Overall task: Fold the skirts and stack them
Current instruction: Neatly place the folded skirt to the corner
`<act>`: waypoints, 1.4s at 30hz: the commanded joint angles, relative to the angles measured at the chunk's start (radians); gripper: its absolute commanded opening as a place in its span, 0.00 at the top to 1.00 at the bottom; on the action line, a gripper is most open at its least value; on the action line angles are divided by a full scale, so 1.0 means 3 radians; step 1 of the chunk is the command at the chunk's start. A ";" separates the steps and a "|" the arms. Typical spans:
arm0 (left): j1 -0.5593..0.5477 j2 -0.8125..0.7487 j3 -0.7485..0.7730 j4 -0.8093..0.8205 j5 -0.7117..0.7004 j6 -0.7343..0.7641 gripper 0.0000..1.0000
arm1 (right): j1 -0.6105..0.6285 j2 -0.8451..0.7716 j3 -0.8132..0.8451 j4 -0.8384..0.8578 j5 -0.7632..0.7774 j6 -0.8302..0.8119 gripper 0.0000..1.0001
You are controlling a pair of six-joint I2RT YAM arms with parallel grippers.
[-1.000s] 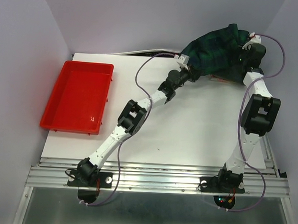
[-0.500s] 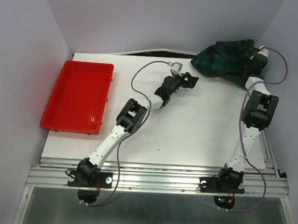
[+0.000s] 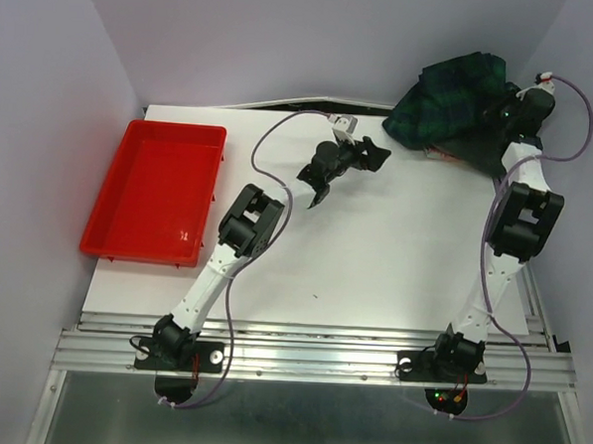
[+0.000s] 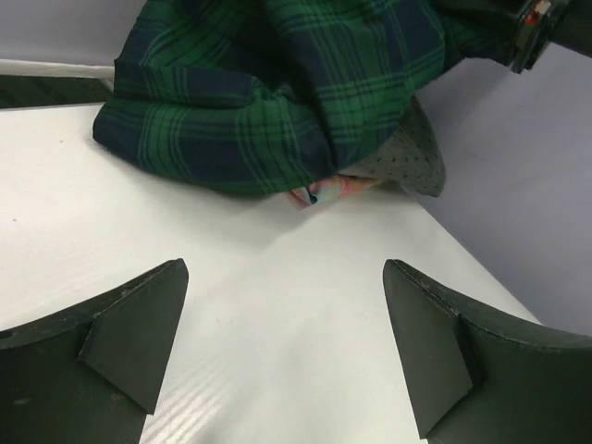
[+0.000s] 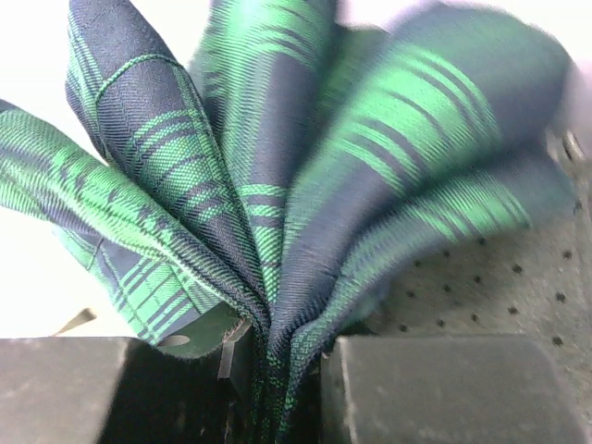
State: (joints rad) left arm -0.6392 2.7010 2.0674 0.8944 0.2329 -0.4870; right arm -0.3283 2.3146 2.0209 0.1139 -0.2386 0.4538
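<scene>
The green-navy plaid skirt (image 3: 453, 91) hangs bunched over the table's far right corner. My right gripper (image 3: 516, 109) is shut on its gathered pleats (image 5: 305, 185), which fan out from between the jaws (image 5: 287, 388). Under the plaid lies a grey skirt with fine dots (image 4: 412, 162), also seen beside the right fingers (image 5: 499, 277). My left gripper (image 3: 370, 154) stands open and empty just left of the pile, low over the white table, with its fingers (image 4: 139, 324) spread wide and the plaid cloth (image 4: 277, 92) a short way ahead.
A red plastic tray (image 3: 159, 190) sits at the table's left edge. A pink-striped bit of cloth (image 4: 324, 191) peeks from under the pile. Walls close in behind and on the right. The white table top (image 3: 375, 246) stretches between the arms.
My left gripper has let go of the plaid skirt, opened wide and drawn back to the left. The right gripper has carried the skirt further right, towards the back corner.
</scene>
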 commanded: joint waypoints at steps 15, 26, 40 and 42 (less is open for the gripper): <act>0.0167 -0.0848 -0.0669 0.0230 0.0532 -0.0294 0.01 | -0.0286 -0.0409 -0.0554 0.0203 0.0682 -0.0208 0.99; 0.0203 -0.1113 -0.0852 0.0087 0.0706 -0.0294 0.01 | -0.0327 0.0230 -0.0079 -0.0277 0.0274 -0.0101 0.56; 0.0320 -0.1890 -0.1359 -0.1048 0.0829 0.0206 0.01 | -0.0358 -0.0331 -0.0559 -0.0369 0.0576 -0.0117 0.00; 0.0351 -0.1987 -0.1450 -0.1191 0.0840 0.0288 0.01 | -0.0389 -0.0469 -0.0681 -0.0369 0.0535 -0.0106 0.00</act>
State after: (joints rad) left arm -0.5446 2.2185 1.6676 0.6422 0.4614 -0.4854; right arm -0.4129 2.2978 1.8591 -0.0010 -0.0856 0.4145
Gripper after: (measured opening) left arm 0.986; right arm 0.994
